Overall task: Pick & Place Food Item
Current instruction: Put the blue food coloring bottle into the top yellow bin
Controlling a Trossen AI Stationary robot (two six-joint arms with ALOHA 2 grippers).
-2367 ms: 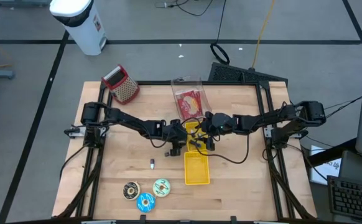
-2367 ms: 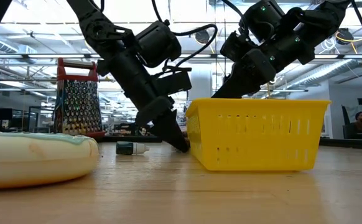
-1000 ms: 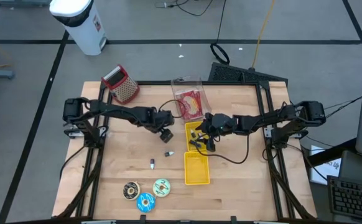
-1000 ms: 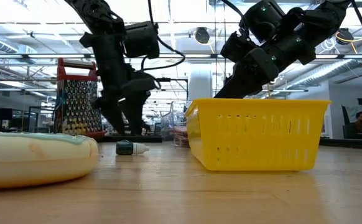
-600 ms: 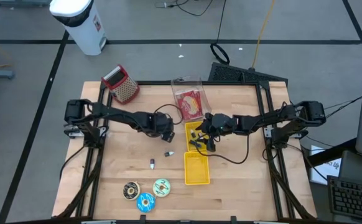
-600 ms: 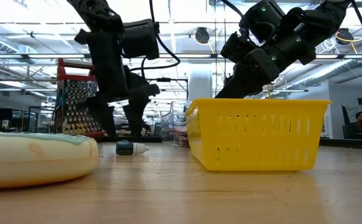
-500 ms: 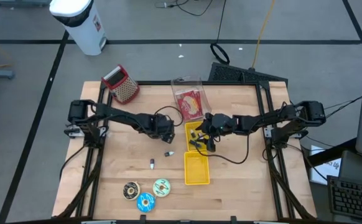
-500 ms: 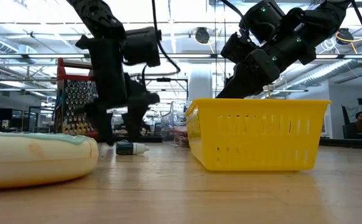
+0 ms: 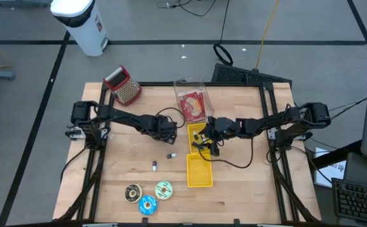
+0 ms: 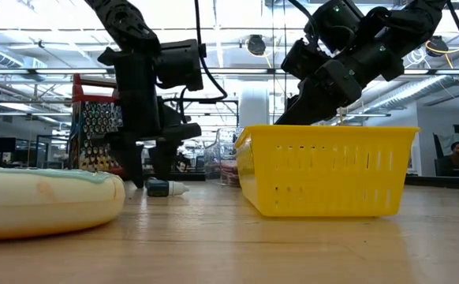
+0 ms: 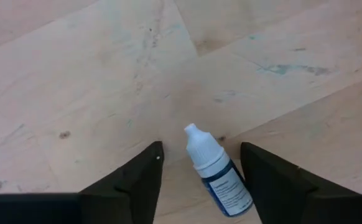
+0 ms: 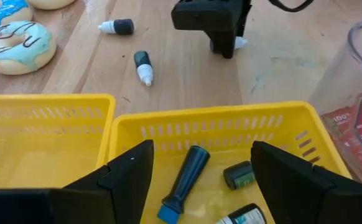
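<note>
The left gripper (image 11: 199, 165) stands low over the wooden table (image 11: 75, 74), its jaws apart on either side of a small dropper bottle (image 11: 215, 171) that lies on its side, white cap pointing away from the wrist. The bottle sits nearer one finger than the other and lies askew to the gap, so a good grasp would likely call for centring over the dark body, settling until the fingertips almost meet the wood, then closing slowly so the round bottle does not roll or squirt out. The right gripper (image 12: 196, 163) waits over a yellow basket (image 12: 131, 121), jaws wide apart and holding nothing; a marker (image 12: 184, 177) and other small bottles lie inside. Two more dropper bottles (image 12: 143, 66) and frosted doughnuts (image 9: 147, 197) rest farther off on the table.
</note>
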